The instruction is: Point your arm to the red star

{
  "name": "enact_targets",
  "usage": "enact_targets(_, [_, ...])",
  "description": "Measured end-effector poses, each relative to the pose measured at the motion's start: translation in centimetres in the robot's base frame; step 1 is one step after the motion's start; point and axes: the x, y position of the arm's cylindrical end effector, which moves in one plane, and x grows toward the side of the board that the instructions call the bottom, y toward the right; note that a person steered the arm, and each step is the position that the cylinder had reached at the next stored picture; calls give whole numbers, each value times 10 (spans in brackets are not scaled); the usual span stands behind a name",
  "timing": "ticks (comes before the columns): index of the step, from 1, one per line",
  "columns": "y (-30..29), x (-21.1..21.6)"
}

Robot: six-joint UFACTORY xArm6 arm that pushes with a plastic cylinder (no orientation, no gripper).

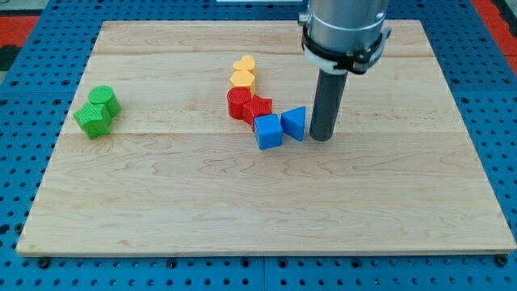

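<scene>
Nearest the view's bottom sit two blue blocks, a blue cube and a blue wedge-like block, with my tip just right of the latter, a bare rod with nothing to spread or pinch. Behind them, near the board's centre, the red star touches one red round block; its pointing direction and long axis are unclear. Leftward lie two green blocks. Farthest, two yellow blocks.

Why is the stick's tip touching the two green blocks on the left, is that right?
Not quite. In the camera view, my tip is nowhere near the two green blocks on the view's left. It stands just right of a blue block, with the red star a little further left.
</scene>
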Motion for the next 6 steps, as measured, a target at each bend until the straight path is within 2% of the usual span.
enact_targets(1, [24, 20])
enact_targets(2, [-9, 53])
enact_targets(3, [-110, 60])
enact_targets(4, [-142, 28])
enact_targets(5, [-74, -5])
enact_targets(6, [-11, -2])
